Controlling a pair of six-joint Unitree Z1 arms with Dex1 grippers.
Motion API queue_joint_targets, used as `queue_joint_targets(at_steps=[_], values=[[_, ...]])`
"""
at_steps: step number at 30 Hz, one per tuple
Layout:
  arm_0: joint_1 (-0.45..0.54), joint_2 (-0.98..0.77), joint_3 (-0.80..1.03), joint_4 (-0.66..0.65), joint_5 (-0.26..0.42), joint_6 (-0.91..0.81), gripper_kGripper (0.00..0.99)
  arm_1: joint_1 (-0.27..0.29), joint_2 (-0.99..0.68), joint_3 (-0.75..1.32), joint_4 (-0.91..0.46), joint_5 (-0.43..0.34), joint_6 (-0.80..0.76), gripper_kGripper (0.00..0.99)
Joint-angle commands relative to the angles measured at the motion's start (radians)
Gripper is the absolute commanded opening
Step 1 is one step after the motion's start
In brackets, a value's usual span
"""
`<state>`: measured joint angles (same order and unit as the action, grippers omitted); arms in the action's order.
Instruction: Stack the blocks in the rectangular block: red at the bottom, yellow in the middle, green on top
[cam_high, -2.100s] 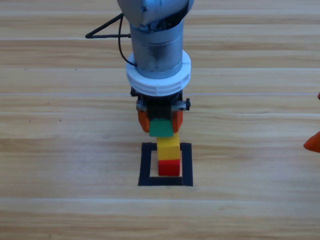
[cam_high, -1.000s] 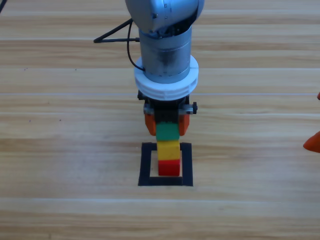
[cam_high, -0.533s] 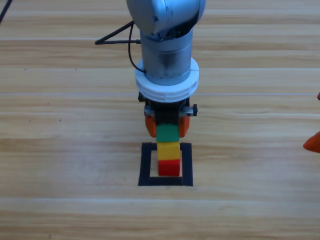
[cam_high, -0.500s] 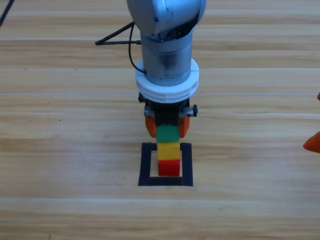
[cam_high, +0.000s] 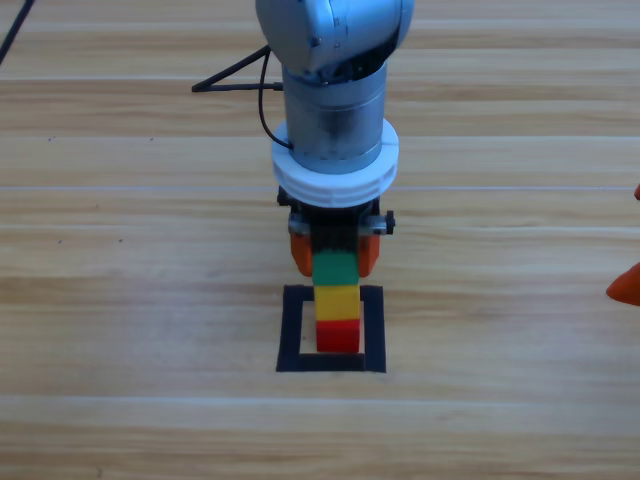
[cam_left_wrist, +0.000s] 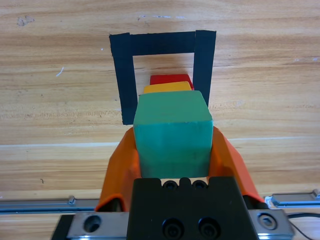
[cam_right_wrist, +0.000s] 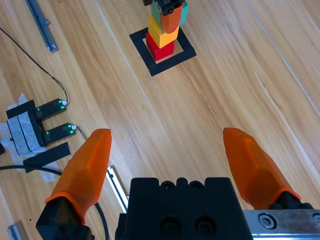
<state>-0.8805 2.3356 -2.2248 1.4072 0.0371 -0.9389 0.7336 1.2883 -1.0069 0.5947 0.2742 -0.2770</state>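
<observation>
Teal-green on top: the green cube (cam_high: 335, 267) sits over the yellow cube (cam_high: 337, 300), which sits on the red cube (cam_high: 338, 335), all in one column inside the black tape square (cam_high: 291, 330). My left gripper (cam_high: 334, 252) is right at the top of that column, and on the left wrist view its two orange jaws press against the green cube's (cam_left_wrist: 172, 134) two sides, closed on it. From that same view I see the yellow (cam_left_wrist: 167, 87) and red (cam_left_wrist: 171, 79) edges peeking out beyond the green one, with the tape outline (cam_left_wrist: 122, 80) framing them. Whether green is fully resting on yellow or a hair above it, I can't tell. My right gripper (cam_right_wrist: 167, 167) waits well off to the side, only an orange tip (cam_high: 626, 284) showing at the high view's right edge; its jaws are spread wide with nothing between them, looking across bare wooden table (cam_high: 120, 300) toward the stack (cam_right_wrist: 163, 31).
</observation>
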Motion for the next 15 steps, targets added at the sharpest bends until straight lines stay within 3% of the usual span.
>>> queue_joint_targets(at_steps=[1, 9, 15], values=[[-0.034, 0.011, 0.019, 0.006, 0.004, -0.003, 0.977, -0.028, 0.049, 0.031, -0.004, 0.019, -0.007, 0.982], [-0.032, -0.016, 0.022, 0.006, 0.007, 0.002, 0.990, -0.028, 0.077, 0.030, -0.004, 0.017, -0.013, 0.982], [-0.041, -0.185, 0.037, 0.007, 0.093, 0.002, 0.990, -0.028, 0.074, 0.028, -0.003, 0.020, -0.014, 0.982]])
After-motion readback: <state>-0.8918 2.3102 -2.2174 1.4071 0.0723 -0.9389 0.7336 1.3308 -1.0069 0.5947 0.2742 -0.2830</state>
